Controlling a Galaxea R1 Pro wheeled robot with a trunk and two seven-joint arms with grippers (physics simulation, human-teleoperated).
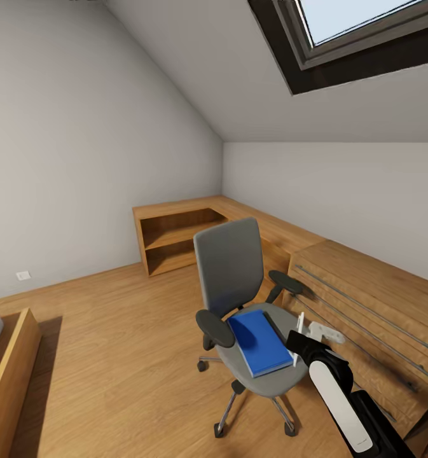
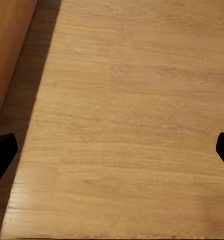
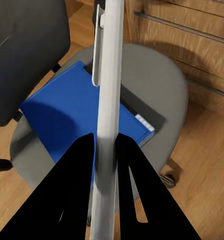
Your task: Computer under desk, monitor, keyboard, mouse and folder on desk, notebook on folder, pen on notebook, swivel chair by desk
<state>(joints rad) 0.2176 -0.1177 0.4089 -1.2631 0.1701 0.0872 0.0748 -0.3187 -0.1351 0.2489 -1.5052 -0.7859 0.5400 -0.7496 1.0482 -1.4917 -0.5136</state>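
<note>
Right wrist view gave us the nearest evidence: our right gripper (image 3: 106,150) had its two black fingers (image 3: 74,175) closed tight against a slim white pen (image 3: 109,90), its clip turned toward the chair, and the pen ran straight out beyond the fingertips. We judged that we held it this way, pinched low on the barrel, so that it could later be laid flat on a stack. Past the pen lay the blue folder (image 3: 74,107), flat on the grey seat of the swivel chair (image 3: 156,85), with something dark and flat, possibly the notebook, showing from under its far edge; we could not tell for certain what it was. In the head view the right gripper (image 1: 297,343) hung just beside the seat's edge with the pen (image 1: 300,331) upright, near the folder (image 1: 259,342), which we took to be the next thing to deal with. Our left gripper (image 2: 112,147) pointed down at bare wooden floor (image 2: 126,100); its two black fingertips (image 2: 2,152) stood wide apart at the frame's edges and held nothing, free for the folder. The swivel chair (image 1: 229,267) stood close to a long wooden drawer cabinet (image 1: 366,299). Farther off, a low wooden shelf unit (image 1: 175,235) ran into the corner beneath the sloped ceiling and a skylight (image 1: 360,25).
</note>
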